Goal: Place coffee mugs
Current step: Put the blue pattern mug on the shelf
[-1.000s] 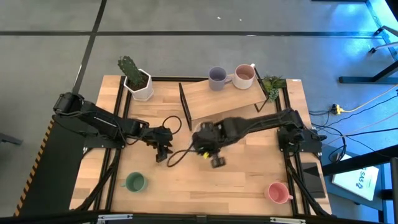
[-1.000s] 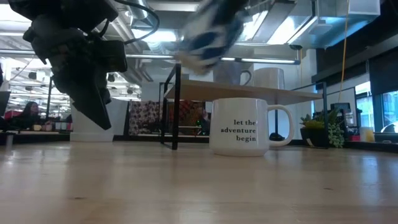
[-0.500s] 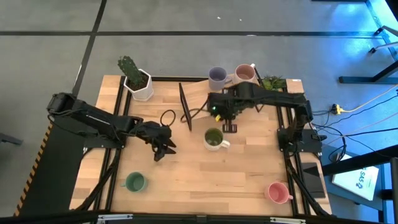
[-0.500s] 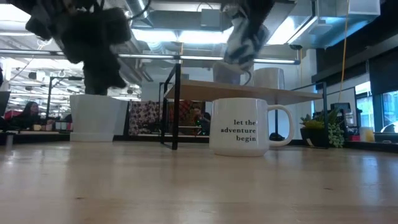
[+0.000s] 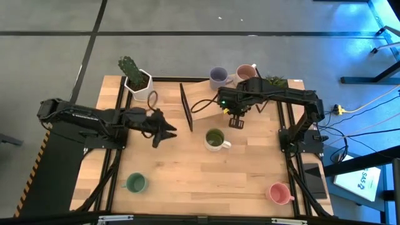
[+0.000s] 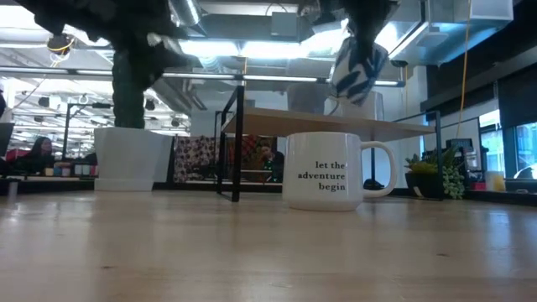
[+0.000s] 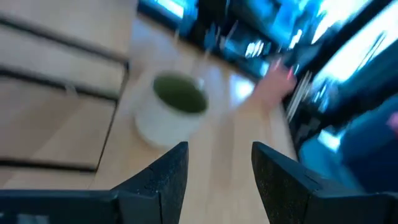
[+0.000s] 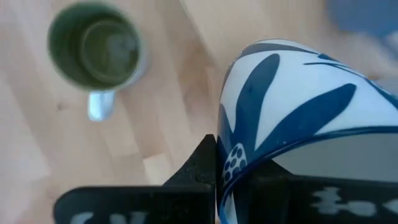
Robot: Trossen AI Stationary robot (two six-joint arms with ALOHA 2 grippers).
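Two mugs already stand on the raised wooden shelf (image 5: 209, 100) at the desk's far edge: a round lavender-blue ceramic mug (image 5: 218, 77) and, touching it, a mauve ceramic mug (image 5: 245, 75). So the job looks about a third done, with one more mug on its way.

The right gripper (image 5: 237, 118) hangs above the shelf's near edge, its fingers clamped on the rim of a white mug with a blue leaf pattern (image 8: 292, 118); in the low view this mug (image 6: 358, 69) is tilted in the air, not yet set down.

Still on the desk are a white ceramic mug with a green inside (image 5: 215, 139) and printed lettering near the middle, a teal green mug (image 5: 135, 183) towards the near left corner, and a pink mug (image 5: 279, 193) by the near right corner.

The left gripper (image 5: 164, 130) hovers left of the middle, fingers apart and empty, facing the white mug (image 7: 169, 109).
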